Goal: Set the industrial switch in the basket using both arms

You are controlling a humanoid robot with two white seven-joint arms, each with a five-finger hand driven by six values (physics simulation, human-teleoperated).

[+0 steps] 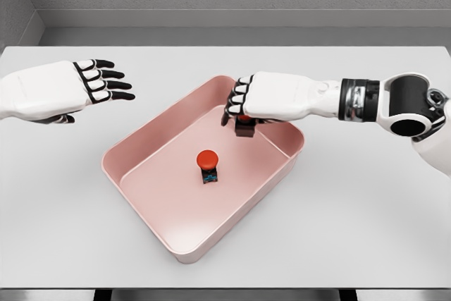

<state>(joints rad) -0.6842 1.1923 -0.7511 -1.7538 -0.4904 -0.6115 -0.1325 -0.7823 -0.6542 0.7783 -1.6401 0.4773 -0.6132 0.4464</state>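
Two switches here: one red-button switch (208, 165) sits mid-frame inside the pink basket (141, 142), another switch (244, 126) gripped by the right hand (248, 100) over it; left hand (91, 82) released, upper left.

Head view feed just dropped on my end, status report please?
Left hand open, clear of pink plastic basket. Right hand shut on a red-capped switch over basket. Second red-button industrial switch upright inside. Nothing blocking.

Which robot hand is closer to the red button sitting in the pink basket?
The right hand. It is over the basket's far side, just beyond the red button. The left hand hovers outside, far left.
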